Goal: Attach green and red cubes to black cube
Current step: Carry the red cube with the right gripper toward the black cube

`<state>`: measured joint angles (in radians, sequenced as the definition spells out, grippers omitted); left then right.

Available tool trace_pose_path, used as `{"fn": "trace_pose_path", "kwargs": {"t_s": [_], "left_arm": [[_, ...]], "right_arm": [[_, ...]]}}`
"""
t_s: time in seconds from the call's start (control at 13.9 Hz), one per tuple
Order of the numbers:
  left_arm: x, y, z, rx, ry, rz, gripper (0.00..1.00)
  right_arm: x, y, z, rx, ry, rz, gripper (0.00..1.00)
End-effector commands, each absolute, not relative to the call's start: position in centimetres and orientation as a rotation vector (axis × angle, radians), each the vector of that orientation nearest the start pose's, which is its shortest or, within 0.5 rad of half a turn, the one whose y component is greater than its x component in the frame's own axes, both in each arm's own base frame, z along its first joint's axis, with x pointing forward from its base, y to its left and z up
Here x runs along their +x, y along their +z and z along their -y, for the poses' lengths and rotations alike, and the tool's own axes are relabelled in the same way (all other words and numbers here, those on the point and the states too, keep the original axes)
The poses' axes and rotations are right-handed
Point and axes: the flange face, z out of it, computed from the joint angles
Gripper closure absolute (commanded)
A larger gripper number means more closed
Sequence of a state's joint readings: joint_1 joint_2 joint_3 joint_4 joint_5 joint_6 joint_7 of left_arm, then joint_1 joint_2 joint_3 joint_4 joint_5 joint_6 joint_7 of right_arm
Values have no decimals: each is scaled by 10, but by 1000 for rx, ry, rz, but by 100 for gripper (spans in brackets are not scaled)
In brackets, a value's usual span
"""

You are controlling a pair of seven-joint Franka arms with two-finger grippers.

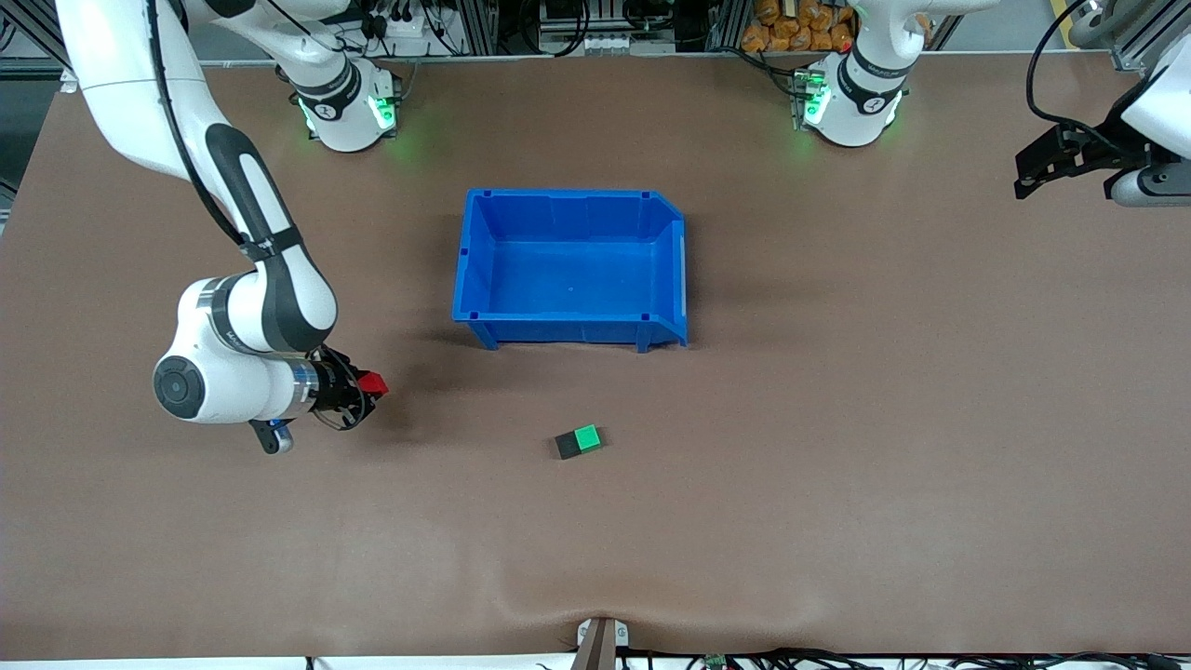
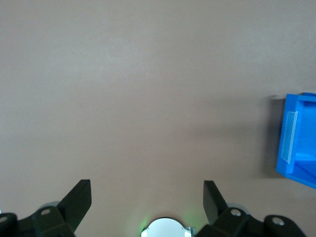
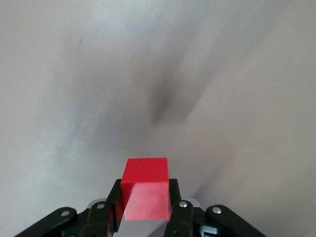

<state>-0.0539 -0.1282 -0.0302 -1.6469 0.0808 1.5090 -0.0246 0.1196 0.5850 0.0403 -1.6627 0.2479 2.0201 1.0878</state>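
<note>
Right claw [image 1: 370, 391] is clenched on the red cube [image 1: 373, 381], carried above the bench [image 1: 837, 465] toward the right arm's end, well apart from the green cube [image 1: 586, 436] and black cube [image 1: 567, 446]. Those two already sit touching as a pair on the bench, nearer the front camera than the blue bin [image 1: 470, 279]. In the right wrist view the red cube [image 3: 145, 190] sticks out past the fingertips [image 3: 177, 210], so only its rear part looks pinched; as I judge it, a sideways push against the black cube could twist it in the grip or slide the unheld pair away instead of seating it. Coming in skewed would leave the faces misaligned. The joined pair's long axis runs slightly tilted across the bench, green end toward the left arm's end and a little farther from the camera, black end facing the right arm. Left claw [image 2: 147, 197] waits released, empty, above bare bench near the left arm's end.
</note>
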Motion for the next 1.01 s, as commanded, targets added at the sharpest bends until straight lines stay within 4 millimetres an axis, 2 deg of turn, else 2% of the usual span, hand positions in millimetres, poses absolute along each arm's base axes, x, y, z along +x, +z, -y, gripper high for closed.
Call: {"fn": "trace_pose_path", "kwargs": {"t_s": [0.0, 0.14, 0.29, 0.36, 0.5, 0.65, 0.86, 0.93], "left_arm": [[515, 664, 35, -3054, -28, -79, 0], [522, 665, 42, -3050, -37, -99, 0], [544, 657, 51, -3047, -26, -120, 0], [553, 654, 53, -3044, -24, -136, 0], [558, 648, 54, -3055, -9, -132, 0], [567, 631, 54, -3060, 36, -129, 0], [567, 633, 51, -3055, 31, -114, 0], [564, 638, 45, -3061, 19, -117, 0]], "right_arm": [[649, 263, -138, -2575, 469, -1624, 100], [651, 268, -157, -2547, 439, -1667, 100], [651, 269, -174, -2529, 406, -1693, 100], [653, 270, -176, -2506, 388, -1716, 100], [653, 270, -185, -2487, 370, -1733, 100], [653, 269, -197, -2478, 355, -1746, 100], [652, 266, -221, -2438, 357, -1818, 100], [653, 266, -226, -2432, 356, -1825, 100]]}}
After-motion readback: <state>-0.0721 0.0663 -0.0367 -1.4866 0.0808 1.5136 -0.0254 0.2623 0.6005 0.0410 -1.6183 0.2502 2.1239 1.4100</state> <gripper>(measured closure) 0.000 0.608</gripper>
